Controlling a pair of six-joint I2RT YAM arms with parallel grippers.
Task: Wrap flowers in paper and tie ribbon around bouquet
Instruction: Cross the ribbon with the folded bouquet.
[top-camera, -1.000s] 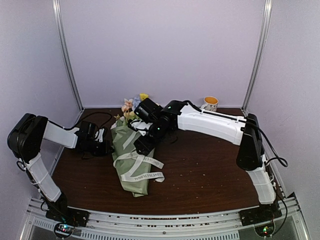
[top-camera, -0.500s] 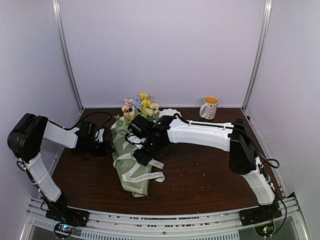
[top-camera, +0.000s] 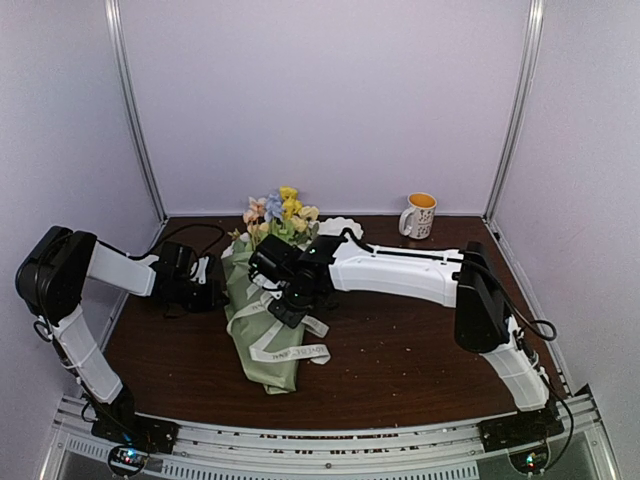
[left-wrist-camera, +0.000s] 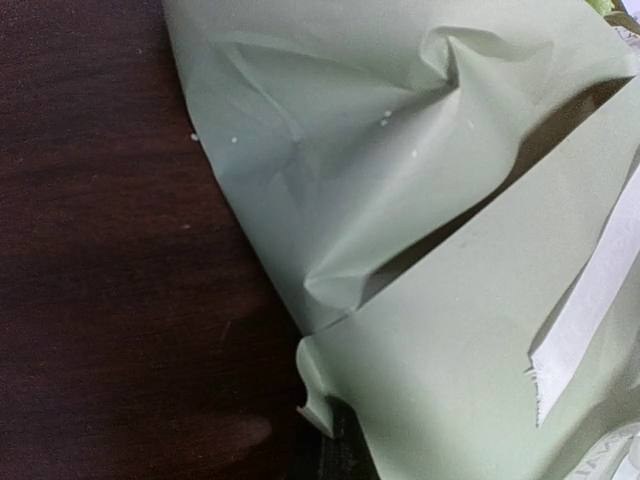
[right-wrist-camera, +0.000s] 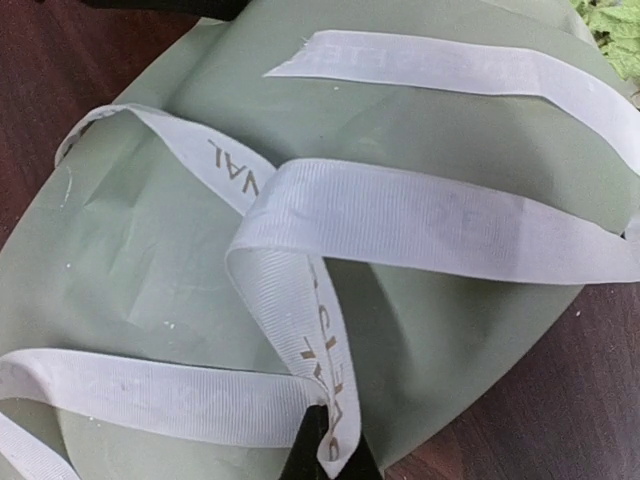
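The bouquet (top-camera: 262, 330) is lying on the bench (top-camera: 420, 340), its narrow foot pointing toward the arm bases and its open mouth pointing away. The flowers (top-camera: 281, 212), in yellow, pink, pale blue and cream, are spilling out of that far end. The sage-green paper (left-wrist-camera: 400, 150) is wrapping the stems, creased and folded over itself along the bouquet's left side. The ribbon (right-wrist-camera: 400, 215) is lying loosely across the bouquet's middle in several crossing bands, not drawn into a bow, with one printed tail trailing off its right side.

The right tool (right-wrist-camera: 333, 458) is reaching over the bouquet's middle from the right, its jaws closed and pinching the ribbon partway along, at a fold. The left tool (top-camera: 218, 296) is sitting at the bouquet's left edge with its jaws fully closed. The paper's edge is curling right at its tips, though whether the tool is pinching it cannot be told.

A mug (top-camera: 420, 215) is standing well to the right of the bouquet's flower end.
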